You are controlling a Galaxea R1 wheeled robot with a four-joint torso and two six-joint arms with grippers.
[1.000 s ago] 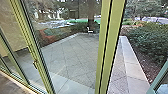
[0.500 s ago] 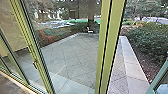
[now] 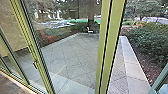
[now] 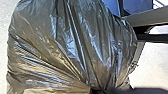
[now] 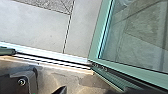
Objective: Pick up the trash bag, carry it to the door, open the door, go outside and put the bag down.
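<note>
The trash bag (image 4: 62, 45), dark, shiny and full, looms large in the left wrist view. Its plastic gathers into folds at a neck, where my left gripper (image 4: 101, 90) is shut on it. A green-framed glass door (image 3: 163, 81) cuts across the lower right corner of the head view. In the right wrist view the same door (image 5: 96, 45) stands open at an angle to the threshold. My right gripper (image 5: 93, 91) is open near the door's lower frame, with dark fingertips (image 5: 61, 90) apart. Whether it touches the door I cannot tell.
A thick green post (image 3: 106, 50) rises ahead, with fixed glass panes to its left. Outside lie a paved yard (image 3: 72, 52), a pale stone border (image 3: 131, 65) and bushes (image 3: 151, 41). A metal threshold (image 5: 50, 55) runs along the doorway.
The door's edge in the head view has shifted slightly toward the lower right corner. The rest of the head view stays the same.
</note>
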